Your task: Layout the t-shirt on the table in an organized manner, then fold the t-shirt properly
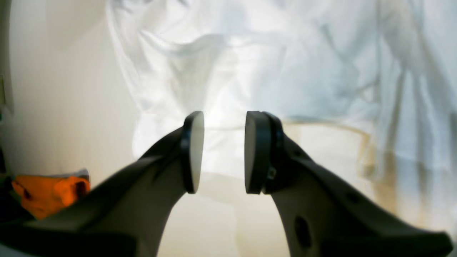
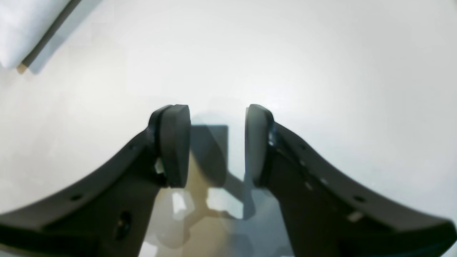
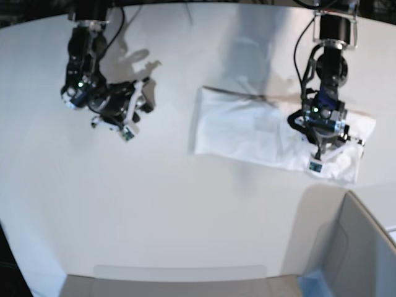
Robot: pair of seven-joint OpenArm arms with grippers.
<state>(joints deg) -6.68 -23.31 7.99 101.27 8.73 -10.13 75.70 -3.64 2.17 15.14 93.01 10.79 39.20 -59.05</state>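
The white t-shirt (image 3: 247, 127) lies as a flat, wrinkled, folded band on the white table (image 3: 185, 216), right of centre in the base view. No print shows. My left gripper (image 3: 320, 156) hovers over the shirt's right end. In the left wrist view that gripper (image 1: 224, 135) is open, nothing sits between its pads, and the t-shirt (image 1: 271, 71) spreads out beyond them. Far to the left, my right gripper (image 3: 127, 124) hangs over bare table. The right wrist view shows it (image 2: 216, 121) open and empty, with a corner of the t-shirt (image 2: 21, 28) at the top left.
A grey box with a blue edge (image 3: 356, 247) stands at the table's near right corner. An orange object (image 1: 50, 192) shows at the lower left of the left wrist view. The table's curved far edge runs along the top of the base view.
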